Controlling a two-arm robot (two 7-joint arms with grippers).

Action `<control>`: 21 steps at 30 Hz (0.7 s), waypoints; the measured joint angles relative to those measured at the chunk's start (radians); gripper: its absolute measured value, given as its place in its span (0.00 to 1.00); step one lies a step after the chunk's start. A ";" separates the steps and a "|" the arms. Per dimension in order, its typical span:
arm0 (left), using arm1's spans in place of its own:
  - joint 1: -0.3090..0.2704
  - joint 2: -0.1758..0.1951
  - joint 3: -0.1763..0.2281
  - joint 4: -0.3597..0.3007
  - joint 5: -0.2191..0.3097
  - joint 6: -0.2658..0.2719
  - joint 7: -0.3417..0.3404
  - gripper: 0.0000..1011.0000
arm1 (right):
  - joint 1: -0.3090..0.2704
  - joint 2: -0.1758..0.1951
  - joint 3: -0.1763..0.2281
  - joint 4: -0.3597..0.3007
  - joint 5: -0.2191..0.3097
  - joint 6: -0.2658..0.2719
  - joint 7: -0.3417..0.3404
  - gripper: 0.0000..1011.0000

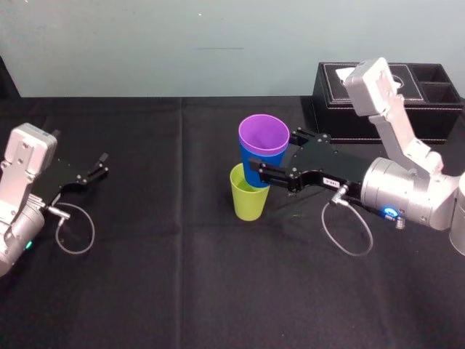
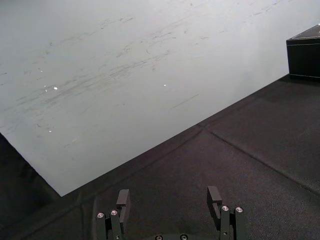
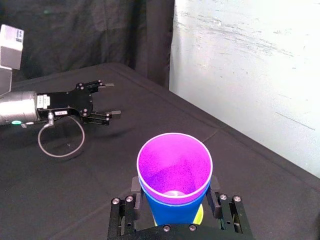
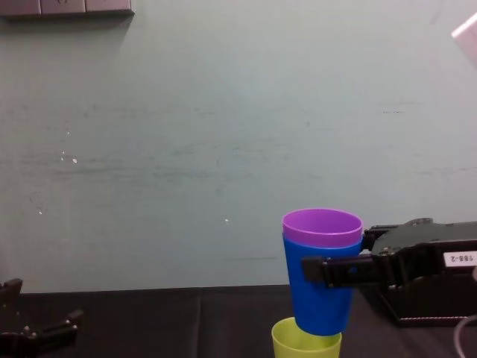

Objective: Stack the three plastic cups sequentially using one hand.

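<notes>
Black worktop (image 1: 182,276): the right gripper (image 1: 266,156), its label (image 4: 460,259) reading "188-2", pinches the blue cup (image 4: 320,298), purple cup (image 4: 322,227) nested inside, over the lime-green cup (image 1: 248,200). Well apart, the left gripper (image 1: 102,166) sits spread.

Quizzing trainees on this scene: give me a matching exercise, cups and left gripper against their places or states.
1 purple cup
2 blue cup
3 lime-green cup
4 left gripper

A clamped between the right gripper's jaws
B on the table, lowest
C uppermost, sitting inside another cup
D open, holding nothing

Pairs: 1-C, 2-A, 3-B, 4-D
</notes>
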 joint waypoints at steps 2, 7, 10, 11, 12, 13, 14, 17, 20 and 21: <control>0.000 0.000 0.000 0.000 0.000 0.000 0.000 1.00 | 0.010 -0.006 -0.008 0.015 -0.004 -0.004 0.003 0.76; 0.000 0.000 0.000 0.000 0.000 0.000 0.000 1.00 | 0.032 -0.021 -0.022 0.048 -0.006 -0.013 0.012 0.76; 0.000 0.000 0.000 0.000 0.000 0.000 0.000 1.00 | 0.041 -0.025 -0.028 0.060 -0.007 -0.016 0.017 0.76; 0.000 0.000 0.000 0.000 0.000 0.000 0.000 1.00 | 0.044 -0.027 -0.029 0.063 -0.008 -0.017 0.017 0.76; 0.000 0.000 0.000 0.000 0.000 0.000 0.000 1.00 | 0.048 -0.030 -0.032 0.069 -0.010 -0.018 0.019 0.76; 0.000 0.000 0.000 0.000 0.000 0.000 0.000 1.00 | 0.050 -0.031 -0.034 0.072 -0.011 -0.019 0.019 0.76; 0.000 0.000 0.000 0.000 0.000 0.000 0.000 1.00 | 0.052 -0.032 -0.036 0.076 -0.012 -0.020 0.020 0.76; 0.000 0.000 0.000 0.000 0.000 0.000 0.000 1.00 | 0.059 -0.036 -0.043 0.090 -0.017 -0.023 0.024 0.76; 0.000 0.000 0.000 0.000 0.000 0.000 0.000 1.00 | 0.062 -0.039 -0.047 0.097 -0.020 -0.026 0.025 0.76; 0.000 0.000 0.000 0.000 0.000 0.000 0.000 1.00 | 0.062 -0.040 -0.048 0.099 -0.021 -0.027 0.025 0.76</control>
